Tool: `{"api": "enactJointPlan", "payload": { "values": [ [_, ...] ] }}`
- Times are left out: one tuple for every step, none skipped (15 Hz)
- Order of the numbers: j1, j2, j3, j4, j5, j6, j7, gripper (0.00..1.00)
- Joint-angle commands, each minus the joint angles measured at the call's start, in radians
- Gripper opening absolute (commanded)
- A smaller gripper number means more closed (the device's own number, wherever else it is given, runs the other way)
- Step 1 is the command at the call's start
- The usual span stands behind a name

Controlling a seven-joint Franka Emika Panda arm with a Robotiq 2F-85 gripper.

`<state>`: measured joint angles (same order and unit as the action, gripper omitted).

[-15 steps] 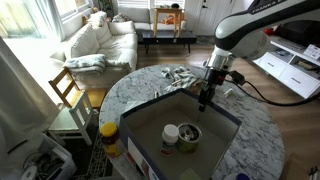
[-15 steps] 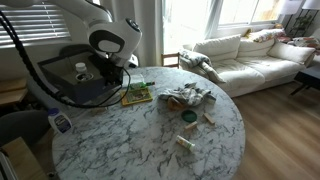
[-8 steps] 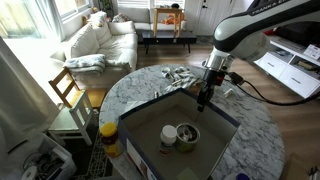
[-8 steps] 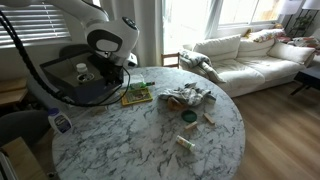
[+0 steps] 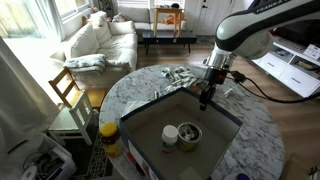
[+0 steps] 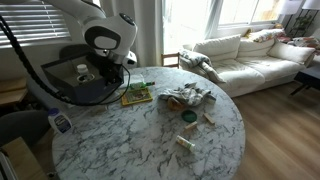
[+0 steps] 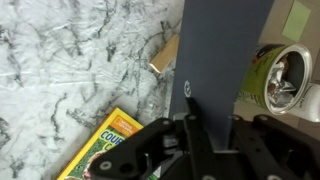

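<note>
can (image 7: 285,85): near right edge | yellow book (image 7: 100,150): cut off (bottom)

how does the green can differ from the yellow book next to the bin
The green can is a cylinder, while the yellow book is flat. The can stands open end up inside the dark bin; the book lies outside it on the marble table. The can shows bare metal inside; the book is printed. Both sit close to the same bin wall.

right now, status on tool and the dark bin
Tool clamped on dark bin wall. Open tin and white bottle inside. Yellow book on table just outside the wall.
</note>
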<state>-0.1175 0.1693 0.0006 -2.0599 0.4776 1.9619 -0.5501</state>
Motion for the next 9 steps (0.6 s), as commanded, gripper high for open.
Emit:
{"api": "enactJointPlan", "payload": {
  "values": [
    [0.010, -0.055, -0.002, -0.046, -0.014, 0.001, 0.001, 0.02],
    [0.011, -0.062, -0.002, -0.051, -0.016, -0.001, 0.000, 0.02],
    [0.014, -0.069, -0.002, -0.057, -0.016, 0.002, 0.003, 0.02],
    [0.019, -0.076, -0.001, -0.065, -0.023, 0.003, 0.005, 0.02],
    [0.022, -0.081, 0.001, -0.069, -0.025, 0.004, 0.005, 0.02],
    [0.026, -0.085, 0.001, -0.073, -0.028, 0.008, 0.007, 0.02],
    [0.029, -0.088, 0.001, -0.075, -0.027, 0.007, 0.007, 0.02],
    [0.032, -0.090, 0.000, -0.077, -0.027, 0.010, 0.009, 0.02],
    [0.034, -0.089, -0.001, -0.076, -0.023, 0.011, 0.011, 0.02]
  ]
}}
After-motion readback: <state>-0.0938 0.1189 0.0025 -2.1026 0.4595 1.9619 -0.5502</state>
